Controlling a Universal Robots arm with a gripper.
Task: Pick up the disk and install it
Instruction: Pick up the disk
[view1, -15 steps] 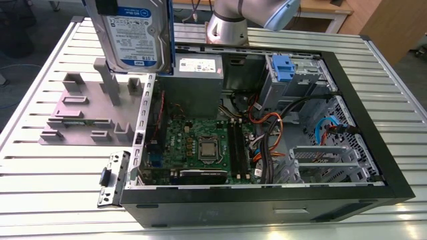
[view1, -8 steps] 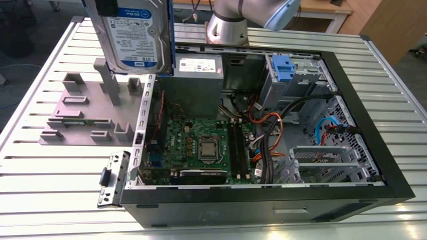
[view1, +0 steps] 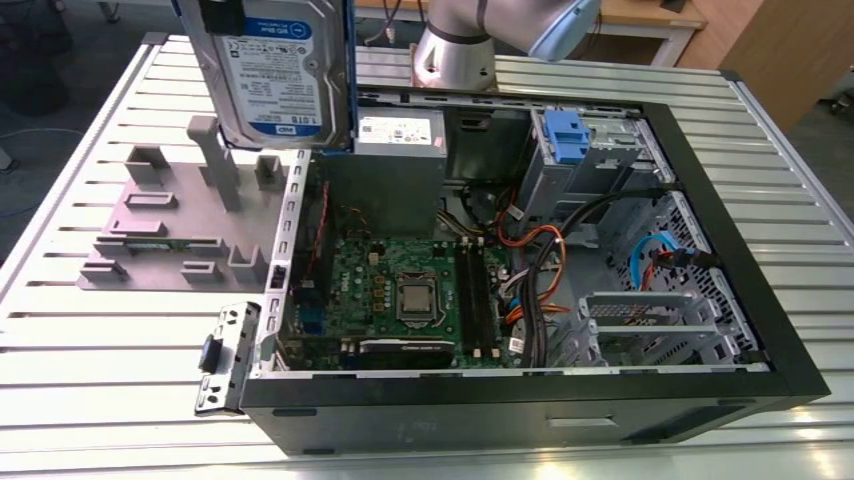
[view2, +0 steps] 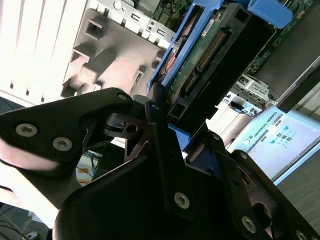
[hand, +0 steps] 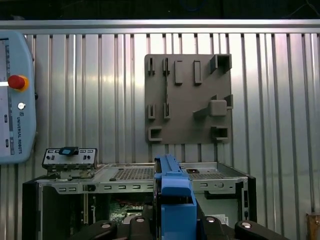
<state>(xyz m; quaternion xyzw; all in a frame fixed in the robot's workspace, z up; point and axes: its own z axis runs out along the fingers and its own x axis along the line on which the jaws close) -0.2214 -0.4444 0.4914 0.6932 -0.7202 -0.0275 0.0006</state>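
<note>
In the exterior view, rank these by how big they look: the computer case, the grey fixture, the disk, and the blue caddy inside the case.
Largest: case.
Next: fixture and disk, roughly alike; the disk is raised nearer the camera and cropped, so I won't rank them.
Smallest: blue caddy.

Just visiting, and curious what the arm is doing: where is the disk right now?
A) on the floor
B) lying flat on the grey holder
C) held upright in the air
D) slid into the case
C: the disk stands upright, clamped by the fingers, clear of the grey holder and the open case.
</note>
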